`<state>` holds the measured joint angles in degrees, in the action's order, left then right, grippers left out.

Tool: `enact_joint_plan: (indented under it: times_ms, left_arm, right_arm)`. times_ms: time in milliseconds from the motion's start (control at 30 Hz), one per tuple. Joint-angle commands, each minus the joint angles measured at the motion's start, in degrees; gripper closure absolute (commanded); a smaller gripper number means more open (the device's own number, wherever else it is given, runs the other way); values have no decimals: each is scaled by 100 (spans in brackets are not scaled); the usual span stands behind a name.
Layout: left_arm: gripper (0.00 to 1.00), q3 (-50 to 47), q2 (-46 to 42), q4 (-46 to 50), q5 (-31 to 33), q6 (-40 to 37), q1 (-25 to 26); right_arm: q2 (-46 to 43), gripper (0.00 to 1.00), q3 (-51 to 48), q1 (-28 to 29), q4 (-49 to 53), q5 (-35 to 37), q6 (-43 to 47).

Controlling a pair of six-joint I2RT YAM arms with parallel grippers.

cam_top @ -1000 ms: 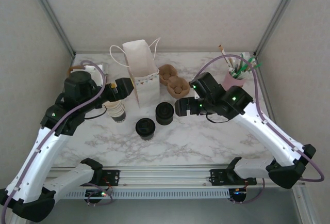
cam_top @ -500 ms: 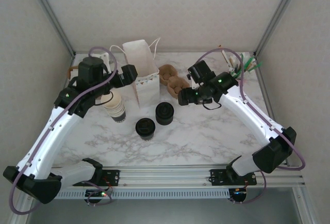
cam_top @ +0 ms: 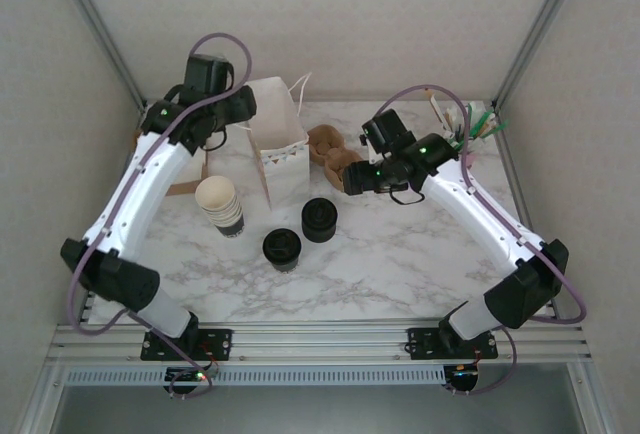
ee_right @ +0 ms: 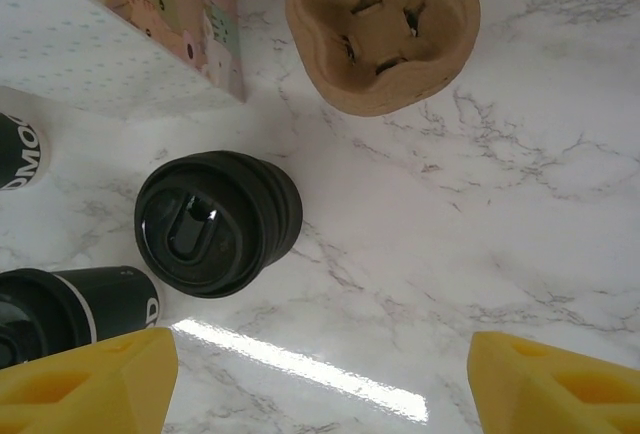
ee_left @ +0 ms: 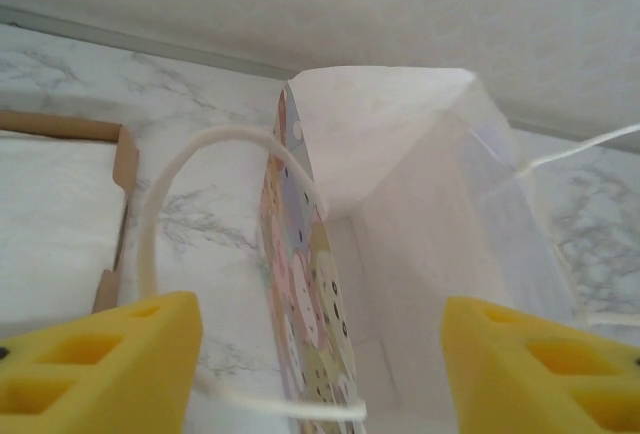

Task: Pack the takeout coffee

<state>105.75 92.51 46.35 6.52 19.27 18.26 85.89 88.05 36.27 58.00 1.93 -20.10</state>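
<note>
The takeout coffee (cam_top: 282, 248), a small cup with a round black lid, stands on the marble near the front centre; its dark side shows at the lower left of the right wrist view (ee_right: 70, 314). My left gripper (cam_top: 243, 107) hangs open over the mouth of the white paper bag (cam_top: 280, 139). The bag's patterned left wall (ee_left: 305, 294) and a string handle (ee_left: 160, 214) lie between its yellow fingers (ee_left: 100, 364). My right gripper (cam_top: 351, 181) is open over bare marble, right of the cup and apart from it, with nothing between its fingertips (ee_right: 90, 379).
A squat black stack of lids (cam_top: 319, 219) (ee_right: 215, 222) sits beside the coffee. A tall stack of cream cups (cam_top: 220, 204) stands to the left. Brown pulp cup carriers (cam_top: 335, 152) (ee_right: 385, 24) lie right of the bag. A pink pot of stirrers (cam_top: 460, 139) is at the back right.
My left arm has swung back from beside the cup stack to above the bag's mouth. My right gripper has drifted a little back toward the carriers.
</note>
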Motion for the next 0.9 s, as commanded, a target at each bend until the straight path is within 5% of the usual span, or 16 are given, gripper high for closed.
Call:
enact_joint_plan:
  times_ms: [0, 267, 867]
  left_arm:
    - [41, 424, 290, 591, 274, -161, -26]
    - [41, 380, 208, 307, -240, -74, -20]
    - [39, 16, 134, 136, -202, -80, -32]
  right_arm:
    - [15, 26, -147, -115, -223, -9, 43]
    - [662, 31, 207, -524, -489, -259, 344]
    - [2339, 45, 1670, -701, -687, -540, 1010]
